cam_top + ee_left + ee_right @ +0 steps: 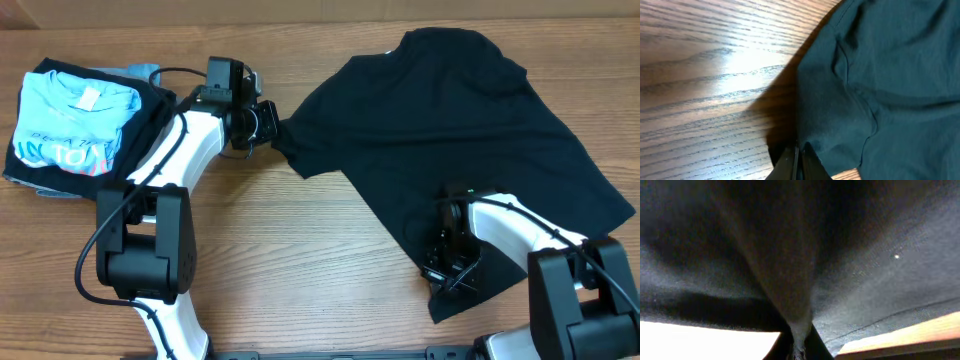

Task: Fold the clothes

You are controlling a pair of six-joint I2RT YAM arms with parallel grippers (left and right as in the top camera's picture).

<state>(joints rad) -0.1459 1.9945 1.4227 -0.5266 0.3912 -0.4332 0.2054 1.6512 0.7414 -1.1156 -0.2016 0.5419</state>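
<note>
The black T-shirt [450,110] lies spread on the desk [300,260]. The left gripper [268,125] is clamped on its sleeve, the right gripper [452,272] on its lower edge, likely to lift both for folding.

Plain black T-shirt [450,110], unfolded, spread rumpled across the table's right half, left sleeve corner drawn to a point
</note>
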